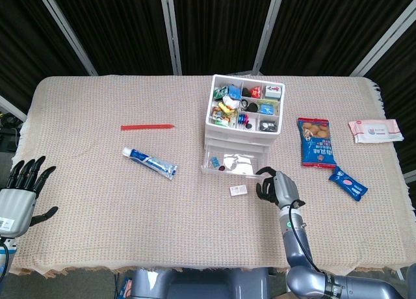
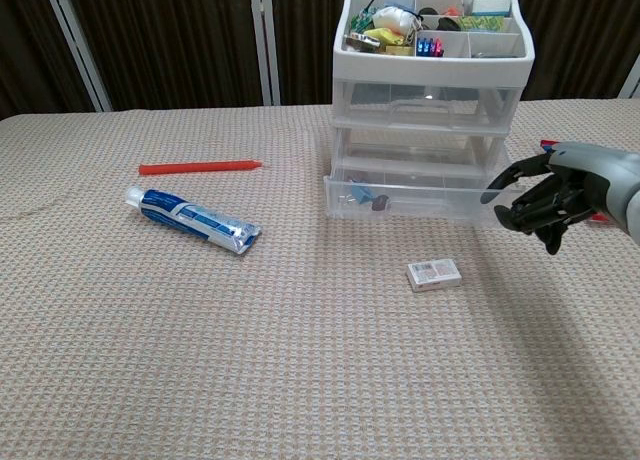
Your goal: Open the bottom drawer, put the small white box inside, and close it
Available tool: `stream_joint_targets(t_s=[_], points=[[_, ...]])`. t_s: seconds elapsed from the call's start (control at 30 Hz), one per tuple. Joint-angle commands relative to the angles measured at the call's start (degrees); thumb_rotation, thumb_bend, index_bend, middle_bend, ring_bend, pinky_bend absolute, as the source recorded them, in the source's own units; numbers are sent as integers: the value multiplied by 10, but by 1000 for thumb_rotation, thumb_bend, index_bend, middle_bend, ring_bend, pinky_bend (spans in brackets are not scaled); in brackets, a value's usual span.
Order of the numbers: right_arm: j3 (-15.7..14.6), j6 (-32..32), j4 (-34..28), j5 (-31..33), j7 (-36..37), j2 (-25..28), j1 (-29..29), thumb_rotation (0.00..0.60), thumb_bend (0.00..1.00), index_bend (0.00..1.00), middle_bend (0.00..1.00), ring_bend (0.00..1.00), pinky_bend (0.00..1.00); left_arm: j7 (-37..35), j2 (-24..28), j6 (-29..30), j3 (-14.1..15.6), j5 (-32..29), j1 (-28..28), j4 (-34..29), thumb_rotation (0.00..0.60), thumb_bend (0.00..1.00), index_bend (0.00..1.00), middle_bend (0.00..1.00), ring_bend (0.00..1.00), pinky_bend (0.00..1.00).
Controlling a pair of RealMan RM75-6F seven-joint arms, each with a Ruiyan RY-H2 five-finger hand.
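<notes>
A white two-drawer unit [image 1: 242, 138] [image 2: 430, 90] stands mid-table with a tray of small items on top. Its clear bottom drawer [image 1: 213, 169] [image 2: 345, 195] is pulled out toward me and holds a few small bits. On the cloth just in front of the drawer lies the small white box [image 1: 238, 190] [image 2: 434, 274]. My right hand [image 1: 276, 185] [image 2: 550, 202] hovers by the drawer's right front corner, to the right of the box, fingers loosely bent and apart, holding nothing. Far off at the table's left front edge, my left hand [image 1: 23, 195] has its fingers spread and empty.
A toothpaste tube [image 1: 149, 162] [image 2: 192, 218] and a red stick [image 1: 147, 127] [image 2: 200, 167] lie left of the unit. Right of it are a snack bag [image 1: 315, 142], a small blue packet [image 1: 348, 183] and a tissue pack [image 1: 375, 130].
</notes>
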Motion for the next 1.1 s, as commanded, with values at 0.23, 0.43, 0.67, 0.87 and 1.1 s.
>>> stream_joint_targets(t_s=[0.23,0.43,0.67,0.87,1.1], points=[[-6,-5,-10,-32,10,6,-9,600,354,163,754,716,642,0,-1,2,-1,0,1,1,600,108,147,0,0,0],[-16,0,-29,-70,14,18,-17,600,301,156,754,717,642,-1,-1,2,-1,0,0,2,600,109,147,0,0,0],[-90,18,-63,-180,9,48,-51,600,273,156,754,717,642,-1,-2,4,-2,2,0,3,600,109,147,0,0,0],[-151,29,-29,-266,-28,38,-64,600,134,145,760,719,642,-4,-5,13,-3,7,2,6,600,109,147,0,0,0],[-198,44,71,-367,-52,-3,-76,600,107,161,762,723,642,-11,-10,22,-5,11,3,13,600,112,147,0,0,0]])
